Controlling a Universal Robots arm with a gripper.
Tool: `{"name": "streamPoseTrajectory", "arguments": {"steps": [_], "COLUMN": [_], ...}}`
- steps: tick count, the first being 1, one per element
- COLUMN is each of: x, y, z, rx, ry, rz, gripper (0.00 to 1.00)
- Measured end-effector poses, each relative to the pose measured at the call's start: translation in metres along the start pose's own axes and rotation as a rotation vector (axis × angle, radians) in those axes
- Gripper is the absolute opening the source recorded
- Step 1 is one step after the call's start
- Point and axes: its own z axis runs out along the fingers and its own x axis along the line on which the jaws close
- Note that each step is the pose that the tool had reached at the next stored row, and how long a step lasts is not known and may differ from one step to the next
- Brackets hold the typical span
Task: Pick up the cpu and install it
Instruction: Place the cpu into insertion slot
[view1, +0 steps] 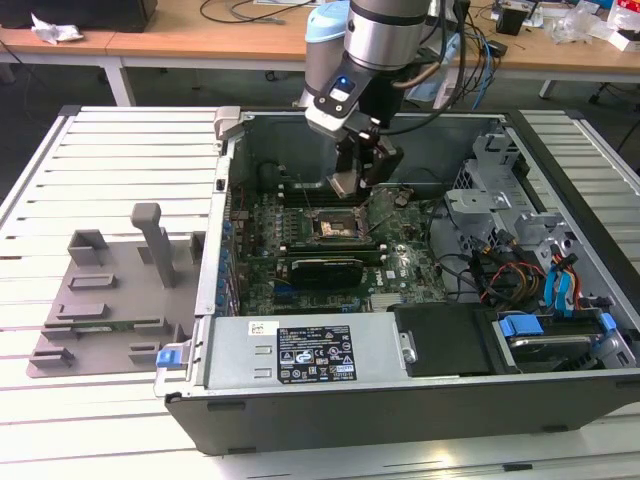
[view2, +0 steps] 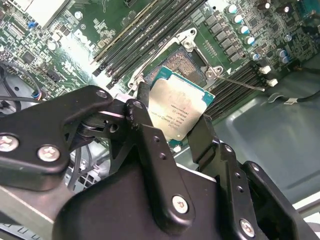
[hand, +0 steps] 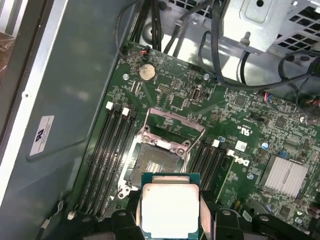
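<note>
My gripper (view1: 354, 180) is shut on the cpu (view2: 177, 107), a flat square chip with a pale silver top and a green rim. One black finger (view2: 145, 107) presses on each of two opposite edges. In the exterior view the cpu (view1: 344, 185) hangs tilted inside the open computer case, a little above the motherboard. The socket (hand: 155, 162) lies just beyond the cpu (hand: 170, 207) in the first wrist view, its metal frame swung open and its contact field bare. In the second wrist view the socket (view2: 184, 64) is partly covered by the chip.
Black memory slots (hand: 107, 150) flank the socket on both sides. A memory module stands just in front of it in the exterior view. Cables and a drive cage (view1: 520, 250) fill the case's right. A grey fixture plate (view1: 110, 300) with posts stands on the slatted table at left.
</note>
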Motion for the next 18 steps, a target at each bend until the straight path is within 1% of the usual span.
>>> {"name": "streamPoseTrajectory", "arguments": {"steps": [3, 6, 15, 18], "x": [0.0, 0.0, 0.0, 0.0], "y": [0.0, 0.0, 0.0, 0.0], "z": [0.0, 0.0001, 0.0002, 0.0002], "rx": [-0.0001, -0.0003, -0.0005, -0.0006], "ry": [0.001, 0.0024, 0.0043, 0.0051], "rz": [0.028, 0.072, 0.152, 0.191], "gripper": [0.55, 0.55, 0.55, 0.55]}}
